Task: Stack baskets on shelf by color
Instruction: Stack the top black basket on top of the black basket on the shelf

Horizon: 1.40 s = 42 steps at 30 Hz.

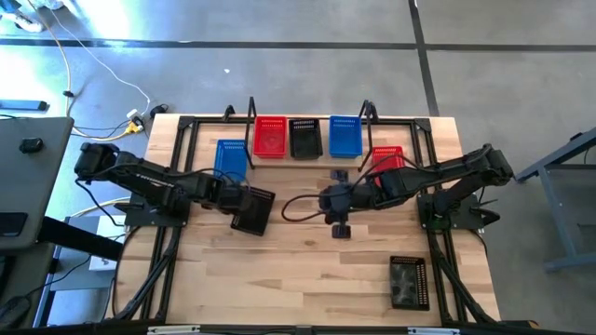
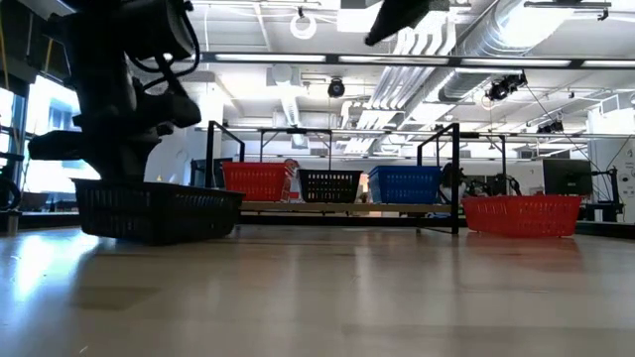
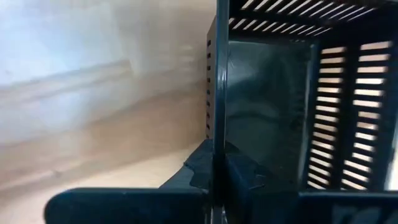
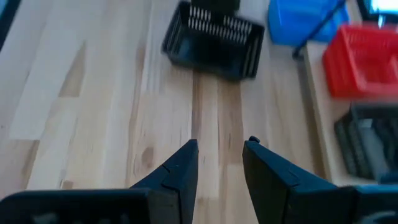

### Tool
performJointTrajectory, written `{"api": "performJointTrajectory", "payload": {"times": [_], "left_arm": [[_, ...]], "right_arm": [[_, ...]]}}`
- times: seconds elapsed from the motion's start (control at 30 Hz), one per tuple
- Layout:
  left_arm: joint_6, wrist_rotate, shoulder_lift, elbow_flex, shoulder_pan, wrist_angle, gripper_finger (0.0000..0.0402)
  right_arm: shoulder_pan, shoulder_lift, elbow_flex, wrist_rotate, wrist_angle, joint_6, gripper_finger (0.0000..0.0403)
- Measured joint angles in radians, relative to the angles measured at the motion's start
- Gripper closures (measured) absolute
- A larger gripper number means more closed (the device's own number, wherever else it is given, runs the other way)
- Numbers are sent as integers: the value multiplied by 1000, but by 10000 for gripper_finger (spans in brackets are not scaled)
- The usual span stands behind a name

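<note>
Black basket (image 3: 273, 106) wall seemingly between closed left pincer (image 3: 217, 177) fingers.

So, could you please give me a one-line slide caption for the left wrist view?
Left gripper shut on the rim of a black basket on the wooden table.

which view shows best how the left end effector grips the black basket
The left wrist view: the left end effector is pinched shut on the black basket wall. The high view shows only the basket's place on the table; the low view shows its side; the right wrist view shows it far off.
</note>
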Motion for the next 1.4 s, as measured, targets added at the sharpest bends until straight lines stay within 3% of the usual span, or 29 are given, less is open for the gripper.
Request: {"api": "performJointTrajectory", "payload": {"times": [0.23,0.77,1.07,1.4], "left_arm": [[-106,-77,0,83,-48,2,398],[-99,-219,0,305,-46,-21,401],[-95,-250,13,454,-41,-180,401],[-4,-275,157,633,3,-331,401]], "right_arm": [[0,0,0,-8,126,-178,290],[0,0,0,-48,290,-382,273],[0,14,0,-56,376,-440,268],[-36,61,0,-82,401,-435,268]]}}
